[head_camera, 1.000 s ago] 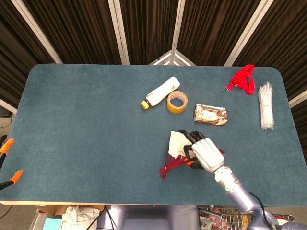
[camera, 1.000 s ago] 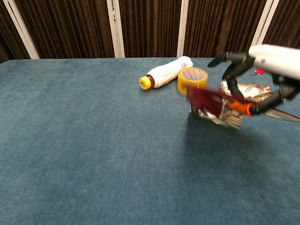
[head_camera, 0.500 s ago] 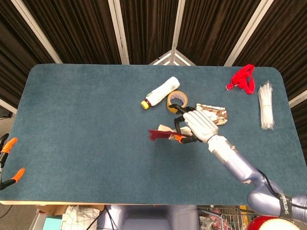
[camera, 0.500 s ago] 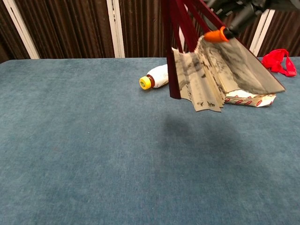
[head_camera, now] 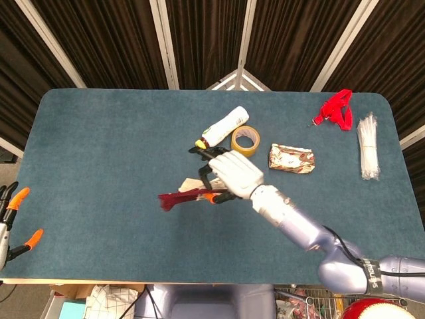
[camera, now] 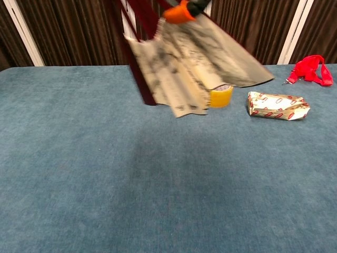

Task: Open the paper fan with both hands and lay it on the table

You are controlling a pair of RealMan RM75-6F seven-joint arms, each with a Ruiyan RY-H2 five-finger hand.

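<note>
Above the blue surface [head_camera: 99, 166], the right hand's [head_camera: 234, 174] fingers [head_camera: 211, 178] clamp a half-open paper fan [camera: 195, 60], ink-painted pleats hanging below them.

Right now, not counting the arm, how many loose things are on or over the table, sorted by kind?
Paper fan, held above the table by the right hand: 1
Bottle: 1
Tape roll: 1
Wrapped packet: 1
Red strap: 1
Clear bundle, contents too small to tell: 1
Total: 6

Half-open paper fan [camera: 192, 63] hangs above table [camera: 105, 184].
</note>
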